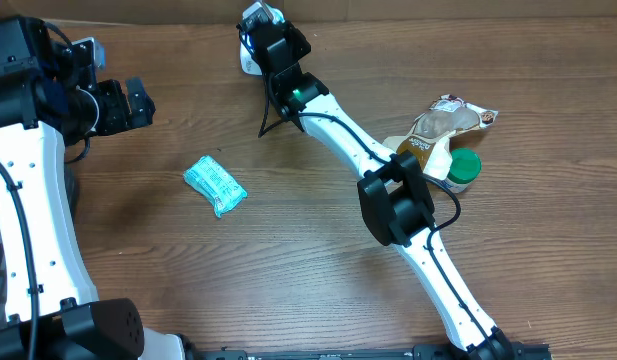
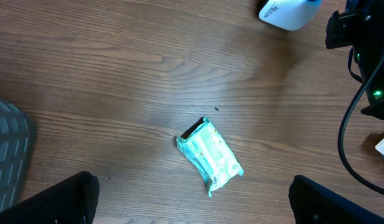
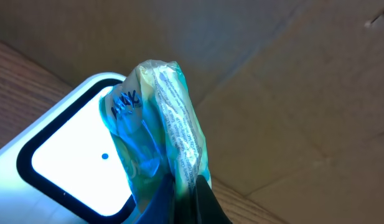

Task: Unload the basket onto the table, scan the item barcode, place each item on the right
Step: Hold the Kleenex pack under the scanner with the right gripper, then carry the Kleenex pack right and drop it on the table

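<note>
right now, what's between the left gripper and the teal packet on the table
Nothing but bare wooden table lies between the open left gripper and the teal packet. The overhead view shows that stretch best.

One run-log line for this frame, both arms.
right gripper shut on wrapped packet | held at white scanner | left gripper open, empty | teal packet loose on table

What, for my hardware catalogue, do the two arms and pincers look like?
The left arm and right arm have white tubular links, bulky black joint housings and black cables running alongside. A small green light glows near the right wrist. The left pincer and right pincer are black.
</note>
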